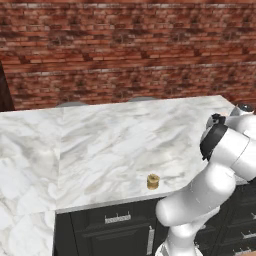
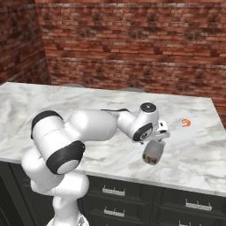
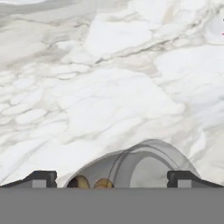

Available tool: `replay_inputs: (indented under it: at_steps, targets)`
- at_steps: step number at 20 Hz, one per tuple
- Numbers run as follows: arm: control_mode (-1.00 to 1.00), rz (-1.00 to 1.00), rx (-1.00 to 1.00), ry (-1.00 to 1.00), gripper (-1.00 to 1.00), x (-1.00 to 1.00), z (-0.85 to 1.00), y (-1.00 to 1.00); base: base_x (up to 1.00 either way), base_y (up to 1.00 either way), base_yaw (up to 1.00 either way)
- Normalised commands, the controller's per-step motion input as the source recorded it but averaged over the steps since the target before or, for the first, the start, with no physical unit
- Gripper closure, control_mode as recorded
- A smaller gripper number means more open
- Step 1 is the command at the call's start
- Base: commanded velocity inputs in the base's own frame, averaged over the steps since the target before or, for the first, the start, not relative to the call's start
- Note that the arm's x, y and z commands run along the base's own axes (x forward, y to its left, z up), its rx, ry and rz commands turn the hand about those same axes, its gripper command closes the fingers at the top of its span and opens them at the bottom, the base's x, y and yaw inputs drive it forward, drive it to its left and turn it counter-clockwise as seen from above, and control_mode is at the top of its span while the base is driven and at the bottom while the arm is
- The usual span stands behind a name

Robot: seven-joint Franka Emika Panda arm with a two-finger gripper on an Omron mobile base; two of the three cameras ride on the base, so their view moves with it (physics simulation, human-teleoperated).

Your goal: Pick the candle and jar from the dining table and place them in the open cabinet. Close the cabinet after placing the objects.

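The jar (image 2: 153,152), dark and glassy with tan bits inside, stands on the marble dining table (image 2: 79,103) near its front edge. My gripper (image 2: 157,140) hangs right over it, open. In the hand view the jar (image 3: 131,166) reaches out past the right fingertip, with a gap only on the left and nothing gripped by the gripper (image 3: 113,179). The candle (image 1: 153,181), a tiny tan stub, stands on the dining table (image 1: 100,145) close to the front edge, left of my arm. The cabinet is out of view.
Black drawers with silver handles (image 1: 117,218) run under the table's front edge, also seen as drawers (image 2: 114,191). A small orange thing (image 2: 186,122) lies on the marble right of the jar. A brick wall (image 1: 125,50) stands behind the table.
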Motion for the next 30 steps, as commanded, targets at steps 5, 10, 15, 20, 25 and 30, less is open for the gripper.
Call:
replay_inputs:
  at_steps: [5, 10, 15, 20, 25, 30]
  targets:
    - [-1.00, 0.00, 0.05, 0.04, 1.00, 0.20, -0.40, 0.00, 0.00, 0.00, 0.00]
    - [-1.00, 0.03, 0.09, 0.01, 1.00, 0.01, -0.48, 0.00, 0.00, 0.00, 0.00]
    - [-1.00, 0.06, 0.07, 0.00, 1.00, -0.01, -0.42, 0.00, 0.00, 0.00, 0.00]
    - [-1.00, 0.14, 0.00, -0.01, 1.00, -0.22, 0.00, 0.21, 0.00, 0.00, 0.00]
    - [-1.00, 0.20, -0.06, -0.09, 1.00, -0.39, 0.18, 0.62, 0.00, 0.00, 0.00]
    - [-1.00, 0.26, -0.15, -0.14, 1.00, -0.32, 0.17, 0.80, 0.00, 0.00, 0.00]
